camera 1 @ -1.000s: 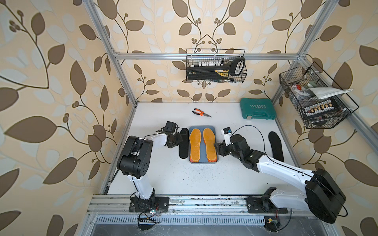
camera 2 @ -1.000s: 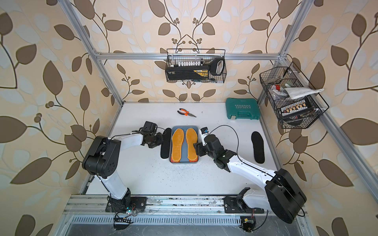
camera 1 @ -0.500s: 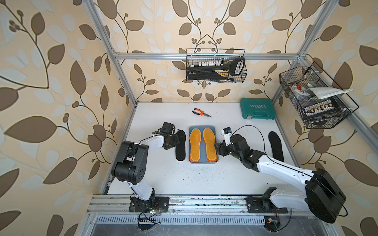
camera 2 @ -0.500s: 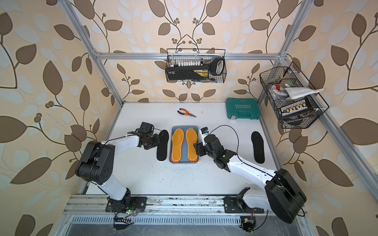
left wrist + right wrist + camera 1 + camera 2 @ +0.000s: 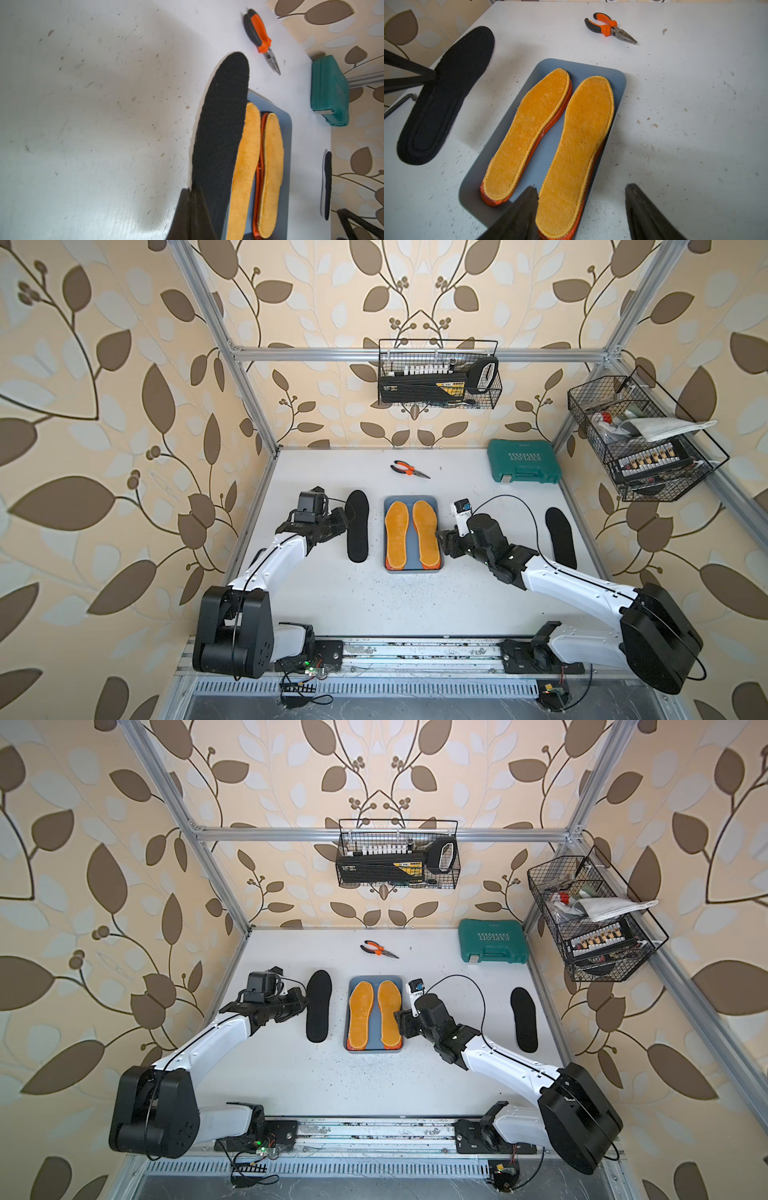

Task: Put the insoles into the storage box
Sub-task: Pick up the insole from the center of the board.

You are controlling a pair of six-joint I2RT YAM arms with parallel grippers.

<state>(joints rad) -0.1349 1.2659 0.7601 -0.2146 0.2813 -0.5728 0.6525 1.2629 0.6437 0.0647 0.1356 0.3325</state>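
Insoles mostly boxed, two black ones still outside.
Two yellow insoles [image 5: 395, 535] are laid side by side in the box [image 5: 409, 501] at the middle of the surface [image 5: 374, 605], stacked on orange-edged ones [image 5: 492, 200] whose number cannot be counted. One black insole [image 5: 358, 531], just beside the box, is pinched at its edge by the closed left claw [image 5: 343, 526]. A second black insole [image 5: 560, 537] is seen lying well apart on the right. The right claw [image 5: 580, 192] is held open, gripping nothing, at the box's right edge.

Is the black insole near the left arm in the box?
Out. The black insole is beside the storage box, pinched by the left gripper.
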